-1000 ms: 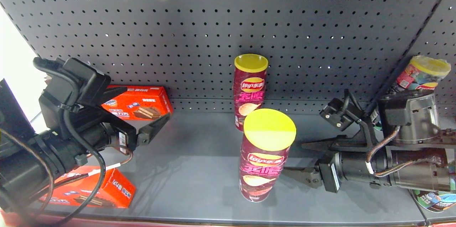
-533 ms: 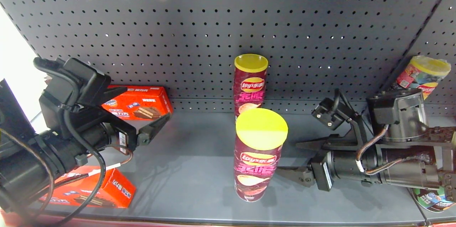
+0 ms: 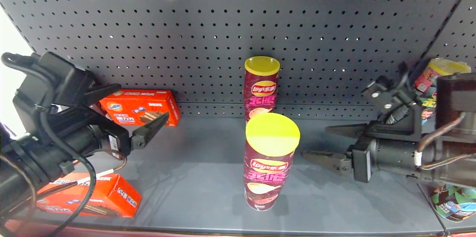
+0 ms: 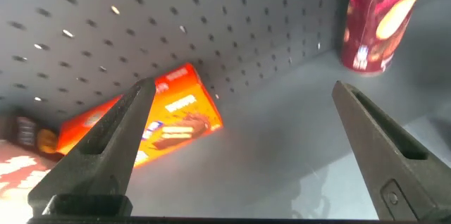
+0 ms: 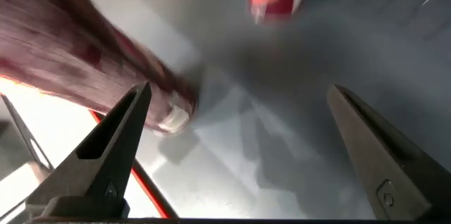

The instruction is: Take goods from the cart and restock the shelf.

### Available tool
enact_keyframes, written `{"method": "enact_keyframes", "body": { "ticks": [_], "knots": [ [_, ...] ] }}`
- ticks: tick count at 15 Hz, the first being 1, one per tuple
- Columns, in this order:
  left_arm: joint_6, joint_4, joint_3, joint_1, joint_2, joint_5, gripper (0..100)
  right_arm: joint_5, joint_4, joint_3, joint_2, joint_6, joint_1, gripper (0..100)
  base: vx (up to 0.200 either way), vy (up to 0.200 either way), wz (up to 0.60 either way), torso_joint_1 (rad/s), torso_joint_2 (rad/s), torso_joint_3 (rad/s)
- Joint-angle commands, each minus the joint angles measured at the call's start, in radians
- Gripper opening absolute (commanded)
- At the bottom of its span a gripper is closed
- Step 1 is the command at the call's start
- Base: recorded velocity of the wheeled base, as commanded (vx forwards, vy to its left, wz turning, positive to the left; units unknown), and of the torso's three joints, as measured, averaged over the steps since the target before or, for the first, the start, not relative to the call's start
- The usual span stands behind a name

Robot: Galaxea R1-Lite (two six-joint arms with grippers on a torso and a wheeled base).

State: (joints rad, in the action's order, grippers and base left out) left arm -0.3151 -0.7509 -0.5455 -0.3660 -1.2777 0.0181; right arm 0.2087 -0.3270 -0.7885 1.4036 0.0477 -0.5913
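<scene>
Maroon chip can, yellow lid

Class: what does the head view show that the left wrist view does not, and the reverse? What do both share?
Head view adds: the front can with its yellow lid, the right pincer open beside it, a second orange box at the front edge of the shelf. Left wrist view adds: a small dark item past the back orange box, too blurred to name. Shared: the open left pincer, the back orange box, the pegboard, a dark red can near it.
</scene>
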Motion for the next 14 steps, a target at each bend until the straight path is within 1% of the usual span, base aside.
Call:
{"method": "enact_keyframes", "body": {
  "ticks": [1,3,4,5,6,8,10,11,12,13,14],
  "knots": [
    [0.001,0.002,0.018,0.001,0.101,0.002,100,0.001,-0.018,0.037,-0.209,0.023,0.001,100,0.0,0.0,0.0,0.0,0.0,0.0],
    [0.013,0.001,0.026,0.001,0.178,0.005,100,-0.002,-0.037,0.094,-0.336,0.038,-0.009,100,0.0,0.0,0.0,0.0,0.0,0.0],
    [0.031,0.004,0.038,-0.002,0.242,0.003,100,-0.002,-0.038,0.141,-0.425,0.04,-0.005,100,0.0,0.0,0.0,0.0,0.0,0.0],
    [0.033,0.005,0.062,-0.005,0.29,0.003,100,-0.002,-0.038,0.186,-0.5,0.04,-0.005,100,0.0,0.0,0.0,0.0,0.0,0.0],
    [0.033,0.007,0.093,-0.008,0.334,0.003,100,-0.002,-0.035,0.224,-0.563,0.04,-0.005,100,0.0,0.0,0.0,0.0,0.0,0.0],
    [0.033,0.01,0.203,-0.01,0.469,0.002,100,-0.003,-0.03,0.316,-0.707,0.04,-0.002,100,0.0,0.0,0.0,0.0,0.0,0.0],
    [0.034,0.022,0.302,-0.01,0.592,0.003,100,-0.042,-0.029,0.39,-0.808,0.037,-0.002,100,0.0,0.0,0.0,0.0,0.0,0.0],
    [0.034,0.03,0.311,-0.01,0.604,0.003,100,-0.045,-0.027,0.399,-0.818,0.037,-0.002,100,0.0,0.0,0.0,0.0,0.0,0.0],
    [0.034,0.113,0.338,-0.01,0.701,0.003,100,-0.048,-0.027,0.45,-0.865,0.035,-0.002,100,0.0,0.0,0.0,0.0,0.0,0.0],
    [0.034,0.208,0.342,-0.01,0.771,0.003,100,-0.049,-0.027,0.479,-0.887,0.035,-0.002,100,0.0,0.0,0.0,0.0,0.0,0.0],
    [0.034,0.34,0.34,-0.01,0.873,0.002,100,-0.051,-0.027,0.506,-0.902,0.035,-0.002,100,0.0,0.0,0.0,0.0,0.0,0.0]
  ]
}}
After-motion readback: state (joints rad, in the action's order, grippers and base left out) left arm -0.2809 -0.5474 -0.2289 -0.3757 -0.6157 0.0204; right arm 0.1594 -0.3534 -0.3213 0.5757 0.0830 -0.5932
